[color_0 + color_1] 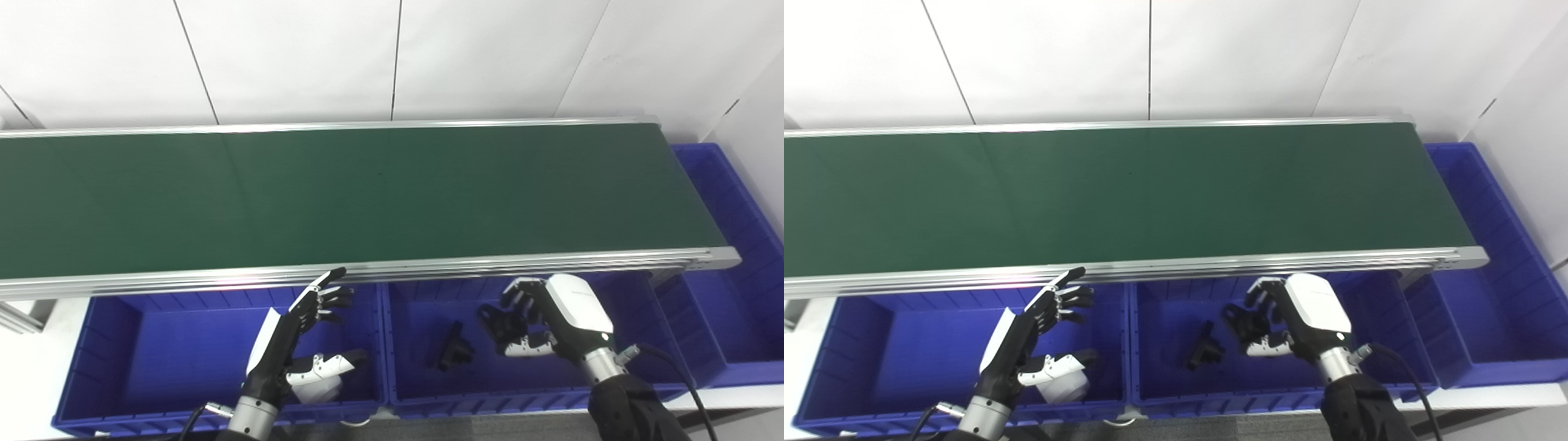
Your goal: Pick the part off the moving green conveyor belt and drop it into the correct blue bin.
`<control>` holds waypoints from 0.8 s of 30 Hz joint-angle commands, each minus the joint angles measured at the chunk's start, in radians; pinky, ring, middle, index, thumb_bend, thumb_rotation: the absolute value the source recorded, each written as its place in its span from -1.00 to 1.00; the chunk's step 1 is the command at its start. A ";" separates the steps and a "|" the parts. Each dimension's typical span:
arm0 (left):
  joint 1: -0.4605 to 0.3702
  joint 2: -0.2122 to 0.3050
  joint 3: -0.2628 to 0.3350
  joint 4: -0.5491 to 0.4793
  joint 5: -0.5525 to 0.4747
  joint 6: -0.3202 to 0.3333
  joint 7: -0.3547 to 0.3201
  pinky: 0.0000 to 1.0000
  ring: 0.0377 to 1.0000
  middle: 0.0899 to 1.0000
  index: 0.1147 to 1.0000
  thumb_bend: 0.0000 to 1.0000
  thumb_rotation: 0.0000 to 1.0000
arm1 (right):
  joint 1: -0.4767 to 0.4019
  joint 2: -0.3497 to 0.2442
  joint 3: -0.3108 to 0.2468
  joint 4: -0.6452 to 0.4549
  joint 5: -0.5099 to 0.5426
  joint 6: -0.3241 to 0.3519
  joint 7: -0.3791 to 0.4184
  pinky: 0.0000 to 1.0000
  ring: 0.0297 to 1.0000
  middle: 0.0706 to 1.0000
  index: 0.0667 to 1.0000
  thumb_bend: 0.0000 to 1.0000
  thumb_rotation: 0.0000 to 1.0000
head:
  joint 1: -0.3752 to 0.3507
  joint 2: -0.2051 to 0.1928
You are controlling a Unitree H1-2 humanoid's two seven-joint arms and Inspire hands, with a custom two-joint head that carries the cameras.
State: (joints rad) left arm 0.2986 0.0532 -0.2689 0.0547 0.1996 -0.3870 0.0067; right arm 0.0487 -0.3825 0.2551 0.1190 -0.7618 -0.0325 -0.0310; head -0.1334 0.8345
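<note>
The green conveyor belt (367, 196) runs across the picture with no part on it. A black part (453, 349) lies on the floor of the middle blue bin (429, 392). My right hand (539, 324) hovers over that bin just right of the part, fingers curled and apart, holding another black part. My left hand (300, 343) is over the left blue bin (153, 361), fingers spread toward the belt's near rail, empty.
A third blue bin (729, 245) stands at the belt's right end. The belt's aluminium near rail (429, 266) overhangs the bins' far edges. White wall panels rise behind the belt. A white object (1062, 386) lies in the left bin under my left hand.
</note>
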 commanded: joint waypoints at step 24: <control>0.000 -0.005 0.025 0.014 0.001 -0.062 -0.013 0.30 0.48 0.54 0.73 0.50 0.05 | 0.082 0.143 -0.004 -0.226 0.138 -0.043 -0.043 0.66 0.75 0.79 0.82 0.32 0.46 | 0.037 -0.057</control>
State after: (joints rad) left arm 0.3073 0.0471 -0.2486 0.0843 0.2028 -0.4074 -0.0102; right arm 0.1341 -0.2456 0.2479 -0.0642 -0.6356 -0.0069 -0.0495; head -0.1028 0.7900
